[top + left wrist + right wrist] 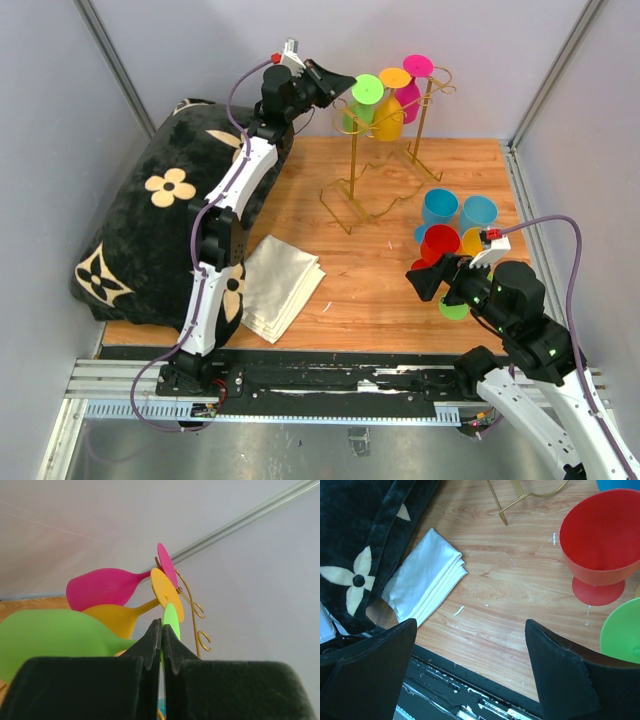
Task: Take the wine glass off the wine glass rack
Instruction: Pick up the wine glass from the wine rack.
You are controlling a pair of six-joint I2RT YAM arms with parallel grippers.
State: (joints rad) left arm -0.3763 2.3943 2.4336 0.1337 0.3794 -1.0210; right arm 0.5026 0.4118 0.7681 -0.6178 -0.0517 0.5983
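- Left wrist view: the left fingers (154, 637) are pinched almost together on the round foot of the green wine glass (55, 635). The thin disc sits edge-on in the slit between them.
- The grip is on the foot alone. The green bowl lies clear of the fingers, below them.
- Top external view: the green wine glass hangs from the top rail of the wine glass rack (352, 190), at the end nearest the left arm. The rack stands at the far side of the counter (370, 290).
- The glass hangs inverted, with its foot up at the rail, its bowl mouth down and its long axis upright along the stem.
- A yellow wine glass (388, 118) and a magenta wine glass (410, 95) hang next along the same rail, turned the same way.
- Right wrist view: the right fingers (560, 670) are spread wide with nothing between them, and they hover over bare counter.
- Just beside them a red wine glass (600, 535) stands upright on its foot, and the rim of a second green glass (622, 632) shows at the edge.
- A folded white cloth (427, 577) lies on the counter beside a black cushion (360, 530) patterned with cream flower motifs.
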